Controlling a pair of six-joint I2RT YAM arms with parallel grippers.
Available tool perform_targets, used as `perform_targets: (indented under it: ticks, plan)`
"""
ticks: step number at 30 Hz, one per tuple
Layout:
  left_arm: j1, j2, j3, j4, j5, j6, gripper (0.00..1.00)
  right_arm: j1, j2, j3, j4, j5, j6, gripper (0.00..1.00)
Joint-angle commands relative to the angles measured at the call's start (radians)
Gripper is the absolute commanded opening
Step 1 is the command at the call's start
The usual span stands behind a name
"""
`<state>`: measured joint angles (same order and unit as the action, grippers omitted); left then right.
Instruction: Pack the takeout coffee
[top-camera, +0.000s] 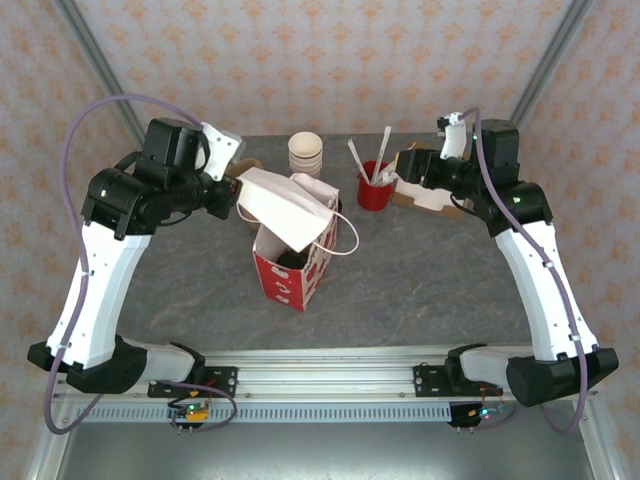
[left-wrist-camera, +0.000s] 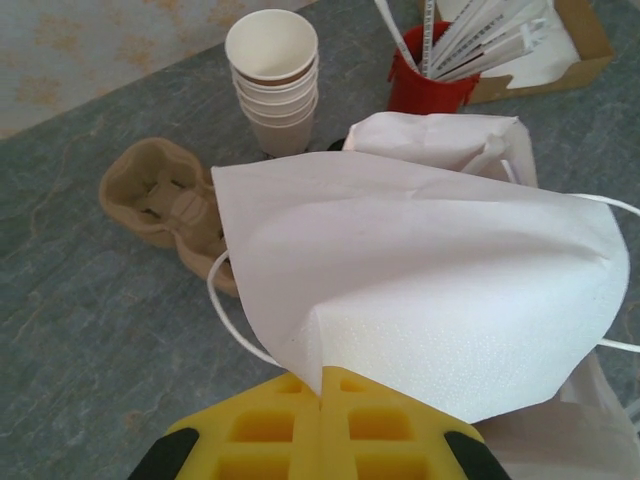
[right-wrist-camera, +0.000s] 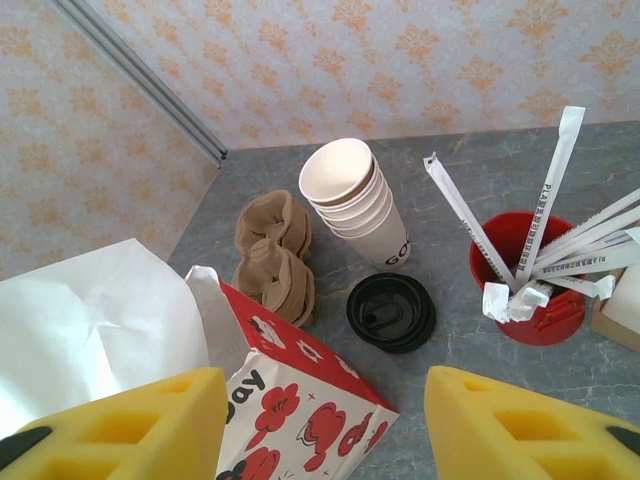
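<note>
On the grey stone-patterned desk (top-camera: 430, 280), the left gripper (left-wrist-camera: 320, 410) clenches a white napkin over a red-and-white floral paper bag (right-wrist-camera: 295, 405) lettered "ay". The takeout coffee (top-camera: 290, 259), a dark lid glimpsed, sits inside, and the right gripper (right-wrist-camera: 325, 420) hangs released.

Lab rig: wallpaper backdrop (top-camera: 330, 60), aluminium frame (top-camera: 330, 370)

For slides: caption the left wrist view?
Left gripper shut on white napkin; cup stack, pulp carrier, red cup beyond.
</note>
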<state>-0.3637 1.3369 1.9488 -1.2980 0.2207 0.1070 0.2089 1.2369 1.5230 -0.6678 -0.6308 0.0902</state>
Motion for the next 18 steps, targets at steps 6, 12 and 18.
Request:
perform_targets:
  ticks: [6, 12, 18]
  plan:
    - [0.009, -0.038, 0.014, -0.019, -0.127, 0.011, 0.00, 0.004, 0.004, -0.006, 0.033, 0.001, 0.015, 0.55]
    - [0.006, -0.048, -0.039, 0.021, -0.013, -0.020, 0.00, 0.004, 0.007, -0.003, 0.037, -0.003, 0.020, 0.55]
    - [-0.118, -0.072, -0.135, 0.192, 0.072, -0.084, 0.00, 0.004, 0.014, 0.000, 0.041, -0.007, 0.029, 0.54]
